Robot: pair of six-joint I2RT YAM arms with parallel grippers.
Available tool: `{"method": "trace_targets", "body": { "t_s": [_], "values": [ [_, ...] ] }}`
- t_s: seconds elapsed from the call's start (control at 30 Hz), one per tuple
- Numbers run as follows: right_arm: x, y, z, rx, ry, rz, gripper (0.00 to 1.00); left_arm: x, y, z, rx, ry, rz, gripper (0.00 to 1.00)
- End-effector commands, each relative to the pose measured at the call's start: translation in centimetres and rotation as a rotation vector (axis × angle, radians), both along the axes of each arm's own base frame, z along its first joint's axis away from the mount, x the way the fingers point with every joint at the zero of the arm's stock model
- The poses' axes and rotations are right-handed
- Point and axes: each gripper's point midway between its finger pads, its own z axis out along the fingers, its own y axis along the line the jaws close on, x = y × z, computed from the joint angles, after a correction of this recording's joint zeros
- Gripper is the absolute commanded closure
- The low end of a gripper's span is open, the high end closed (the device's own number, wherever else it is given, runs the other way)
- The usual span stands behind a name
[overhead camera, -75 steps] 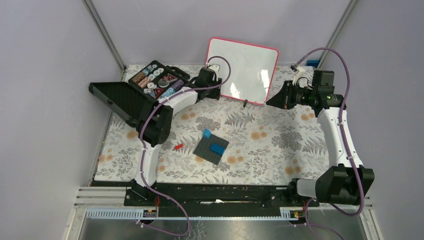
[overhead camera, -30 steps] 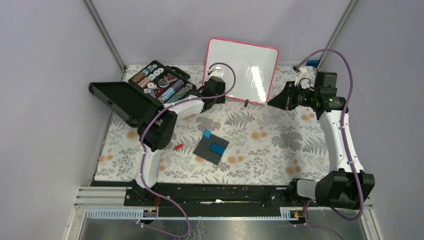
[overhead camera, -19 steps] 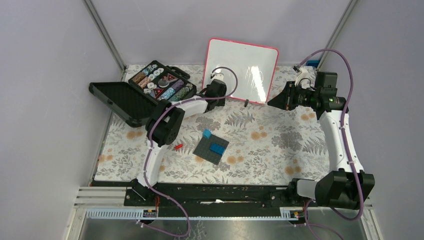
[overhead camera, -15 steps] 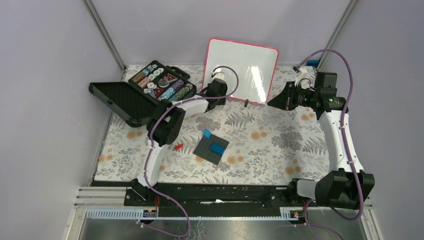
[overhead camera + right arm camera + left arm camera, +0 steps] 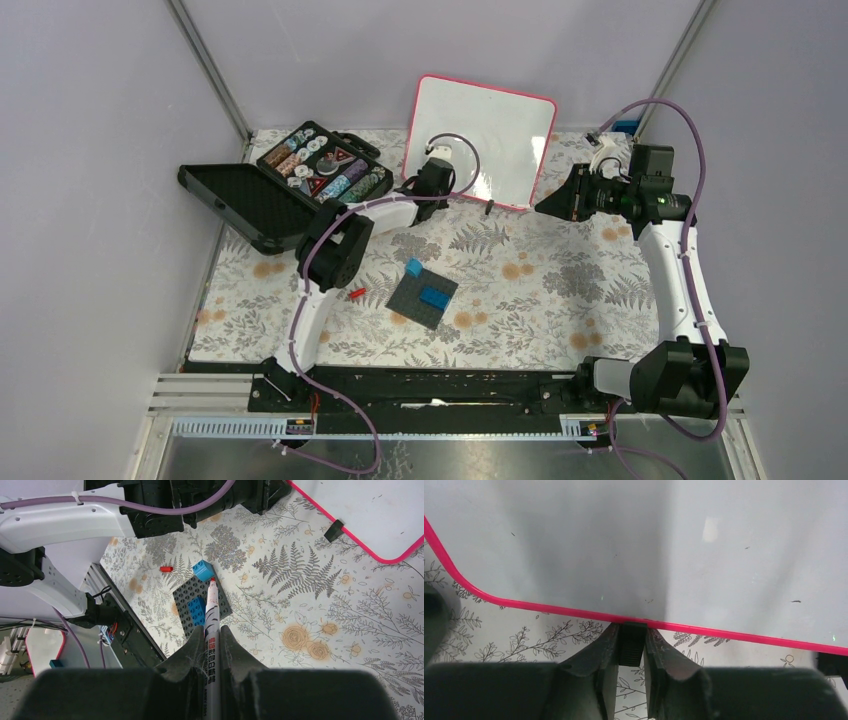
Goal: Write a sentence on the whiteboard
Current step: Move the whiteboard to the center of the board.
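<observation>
Lowered since earlier, the left gripper is now pinching the whiteboard's black clip foot. Grey walls are enclosing the floral tablecloth. At its far edge, the glossy, pink-framed whiteboard is leaning back. The right gripper is clamping a red-tipped marker.

A robot test cell in a lab, as I see it from above.
Plain grey panels on metal posts box in a cloth-covered table; two arms trailing purple cables are bolted to a rail.
</observation>
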Motion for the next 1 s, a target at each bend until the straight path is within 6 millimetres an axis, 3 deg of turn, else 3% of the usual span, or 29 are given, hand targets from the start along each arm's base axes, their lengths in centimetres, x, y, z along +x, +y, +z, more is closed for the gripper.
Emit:
{"method": "trace_targets", "body": {
  "t_s": [0.0, 0.13, 0.23, 0.43, 0.6, 0.73, 0.97],
  "values": [
    [-0.3, 0.0, 0.9, 0.011, -0.036, 0.008, 1.0, -0.8, 0.3, 3.5, -0.017, -0.07, 0.049, 0.82],
    [-0.4, 0.0, 1.4, 0.013, -0.05, 0.004, 1.0, -3.3, 0.4, 4.6, -0.034, -0.062, 0.087, 0.91],
    [-0.3, -0.1, 1.8, 0.016, -0.055, -0.001, 1.0, -5.4, -0.2, 4.4, -0.039, -0.034, 0.088, 0.92],
    [-0.5, -0.4, 2.4, 0.022, -0.07, -0.01, 1.0, -9.8, -1.2, 1.0, -0.038, 0.124, 0.118, 0.93],
    [-0.8, -0.7, 2.7, 0.026, -0.078, -0.018, 1.0, -13.3, -3.4, -1.4, -0.082, 0.249, 0.079, 0.93],
    [-0.8, -0.9, 2.9, 0.032, -0.082, -0.023, 1.0, -14.8, -6.0, -0.7, -0.158, 0.289, 0.028, 0.85],
    [-0.6, -1.3, 3.6, 0.044, -0.092, -0.027, 1.0, -15.8, -9.6, -0.2, -0.188, 0.315, -0.054, 0.71]
  ]
}}
